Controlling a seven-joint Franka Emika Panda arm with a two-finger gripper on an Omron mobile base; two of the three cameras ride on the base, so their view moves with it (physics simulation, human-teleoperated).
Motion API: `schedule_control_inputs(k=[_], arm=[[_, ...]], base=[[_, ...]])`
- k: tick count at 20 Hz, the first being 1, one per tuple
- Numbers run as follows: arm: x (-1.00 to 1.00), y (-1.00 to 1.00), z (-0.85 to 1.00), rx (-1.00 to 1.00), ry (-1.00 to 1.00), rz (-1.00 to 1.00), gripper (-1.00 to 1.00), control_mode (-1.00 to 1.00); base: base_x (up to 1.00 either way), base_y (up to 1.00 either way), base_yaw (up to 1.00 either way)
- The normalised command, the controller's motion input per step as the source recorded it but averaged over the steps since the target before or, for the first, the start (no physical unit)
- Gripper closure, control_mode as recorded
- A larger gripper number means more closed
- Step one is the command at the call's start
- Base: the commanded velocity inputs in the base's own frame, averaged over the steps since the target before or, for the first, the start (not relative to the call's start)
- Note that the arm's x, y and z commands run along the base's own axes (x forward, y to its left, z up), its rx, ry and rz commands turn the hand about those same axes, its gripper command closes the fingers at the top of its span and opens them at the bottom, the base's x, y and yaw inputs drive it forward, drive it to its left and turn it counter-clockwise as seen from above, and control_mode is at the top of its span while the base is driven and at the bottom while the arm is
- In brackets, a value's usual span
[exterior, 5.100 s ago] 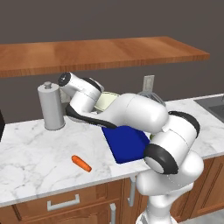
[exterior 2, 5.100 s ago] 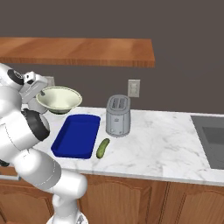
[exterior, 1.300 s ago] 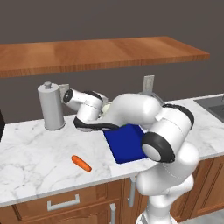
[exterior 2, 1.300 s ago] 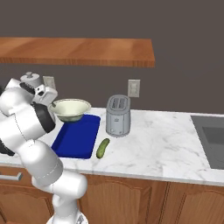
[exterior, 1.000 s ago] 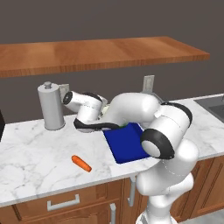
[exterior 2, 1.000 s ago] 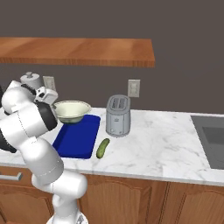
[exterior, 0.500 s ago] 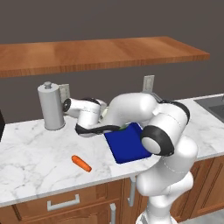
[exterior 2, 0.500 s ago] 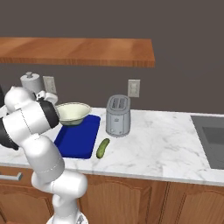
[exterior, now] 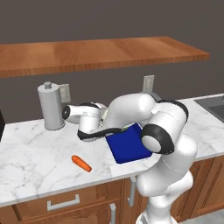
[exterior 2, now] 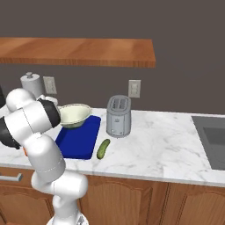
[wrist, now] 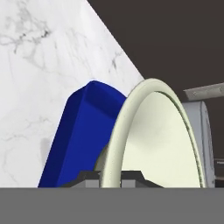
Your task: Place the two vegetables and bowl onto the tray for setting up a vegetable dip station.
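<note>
In the hand view my gripper is shut on the rim of the pale cream-green bowl, which stands edge-on right in front of the camera. In the right base view the bowl is upright over the far left end of the blue tray; whether it touches the tray I cannot tell. The dark green cucumber lies on the counter just right of the tray. The orange carrot lies on the marble left of the tray, near the front edge. My arm hides the hand in both base views.
A grey toaster stands right of the tray by the wall. A steel paper-towel holder is at the back left. A wooden shelf hangs above the counter. A sink is at the far right.
The hand has swung a little further right and down, bringing the bowl slightly lower over the tray's far end. Carrot, cucumber and tray have not moved.
</note>
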Motion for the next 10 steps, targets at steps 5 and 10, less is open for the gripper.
schedule_control_inputs(k=[5, 10], arm=[[0.0, -0.06, -0.08, 0.0, 0.0, 0.0, 1.0, -1.0], [0.0, -0.09, -0.06, 0.0, 0.0, 0.0, 1.0, -1.0]], base=[[0.0, 0.0, 0.0], [0.0, 0.0, 0.0]])
